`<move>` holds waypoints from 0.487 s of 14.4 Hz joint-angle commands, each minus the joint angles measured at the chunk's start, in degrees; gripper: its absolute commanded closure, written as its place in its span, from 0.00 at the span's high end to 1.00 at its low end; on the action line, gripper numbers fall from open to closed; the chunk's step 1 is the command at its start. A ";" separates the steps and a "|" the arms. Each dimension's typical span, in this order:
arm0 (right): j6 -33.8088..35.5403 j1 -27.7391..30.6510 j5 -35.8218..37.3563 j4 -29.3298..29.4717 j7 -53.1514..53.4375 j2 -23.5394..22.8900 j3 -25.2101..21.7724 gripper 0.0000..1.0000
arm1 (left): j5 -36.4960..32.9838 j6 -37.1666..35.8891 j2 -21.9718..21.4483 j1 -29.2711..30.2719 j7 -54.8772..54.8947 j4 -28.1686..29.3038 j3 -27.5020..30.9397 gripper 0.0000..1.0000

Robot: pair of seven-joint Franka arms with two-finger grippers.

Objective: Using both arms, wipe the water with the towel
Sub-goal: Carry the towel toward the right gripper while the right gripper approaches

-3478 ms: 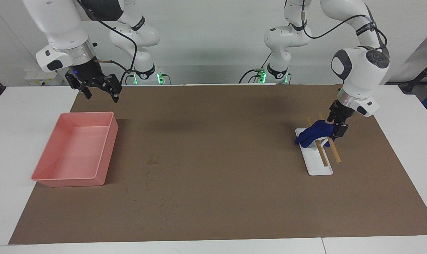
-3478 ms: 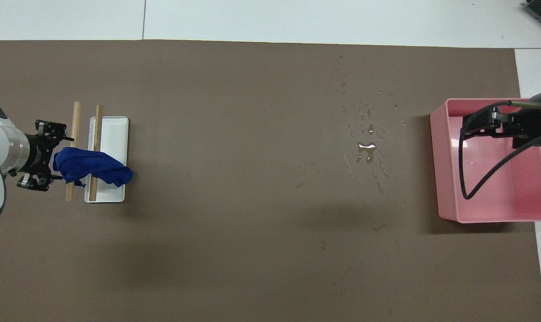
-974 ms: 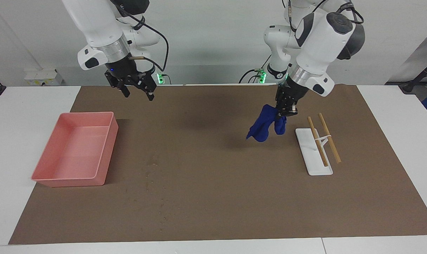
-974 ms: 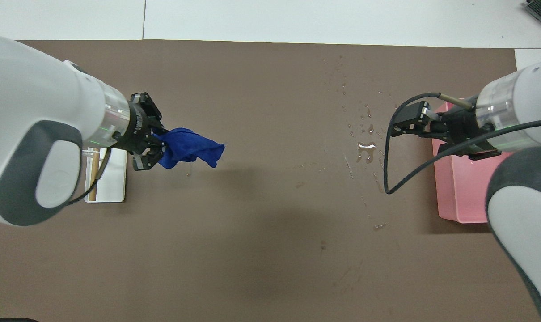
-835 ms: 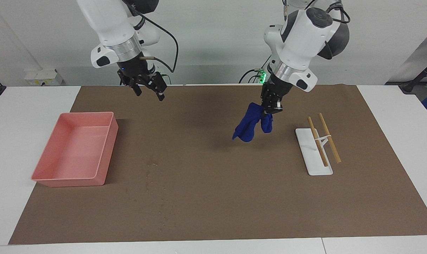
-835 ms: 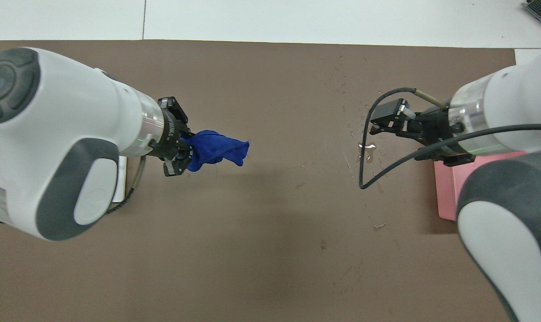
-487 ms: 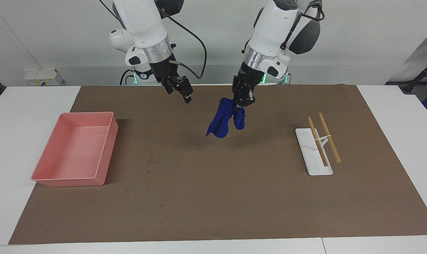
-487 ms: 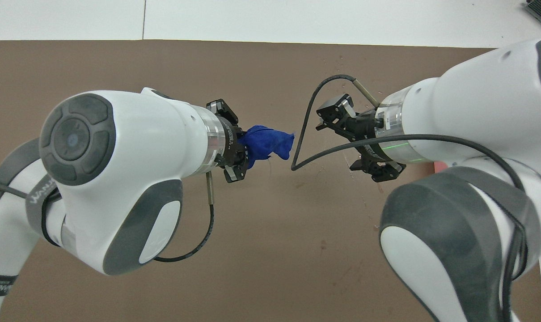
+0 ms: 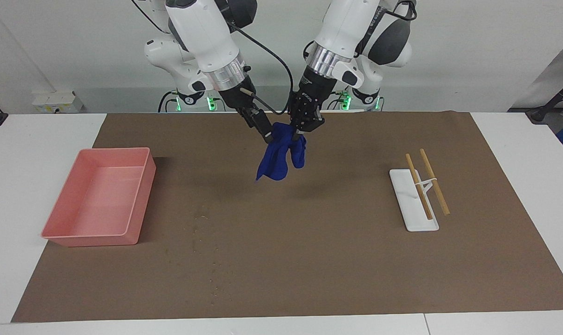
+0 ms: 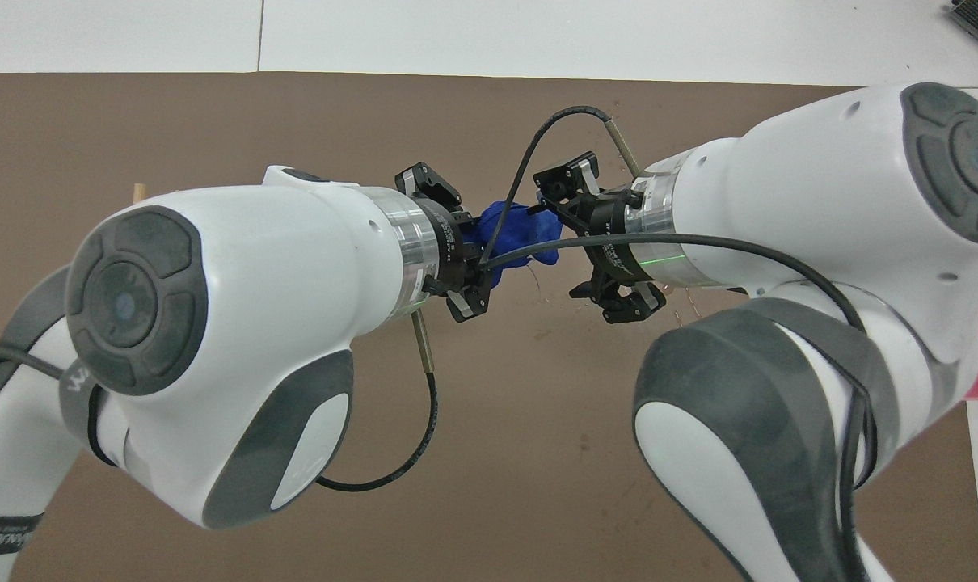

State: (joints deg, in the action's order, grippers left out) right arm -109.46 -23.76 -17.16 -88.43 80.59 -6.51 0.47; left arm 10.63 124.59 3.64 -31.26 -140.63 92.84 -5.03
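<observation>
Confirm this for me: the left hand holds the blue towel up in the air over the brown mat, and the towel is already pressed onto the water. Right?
Not quite. The left hand does hold the towel up over the brown mat, but the facing view shows it hanging clear of the mat, not pressed onto the water, which lies nearer the pink tray.

There are two white robot arms, and each ends in one black hand: the left hand [image 9: 304, 128] and the right hand [image 9: 265, 132]. One blue towel [image 9: 281, 156] hangs in the air between them. One pink tray [image 9: 102, 200] sits at the right arm's end of the desk. One white flat stand [image 9: 412, 204] sits at the left arm's end, and it carries two wooden sticks [image 9: 426, 186]. One brown mat [image 9: 309, 260] covers the desk. The water [image 9: 202, 223] shows as many tiny specks, too small and scattered to count.
</observation>
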 commanded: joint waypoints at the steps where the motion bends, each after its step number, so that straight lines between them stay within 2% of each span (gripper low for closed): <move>1: -1.97 -0.05 -2.17 0.55 1.50 -0.88 -0.03 0.96 | 0.53 3.01 0.31 -0.65 -3.50 -1.52 0.28 0.00; 5: -4.09 -1.29 -2.52 0.46 3.52 -1.23 -0.03 0.91 | 0.01 4.26 0.05 -0.73 -5.70 -1.52 -2.18 0.00; 7: -4.18 -1.29 -2.44 0.63 3.52 -1.23 -0.03 0.77 | -0.08 5.13 -0.21 -1.87 -5.71 -1.08 -3.58 0.00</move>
State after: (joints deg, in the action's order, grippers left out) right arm -112.69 -24.46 -18.06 -88.42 83.19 -7.10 0.44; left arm 10.58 127.86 3.59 -31.38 -144.69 92.24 -7.87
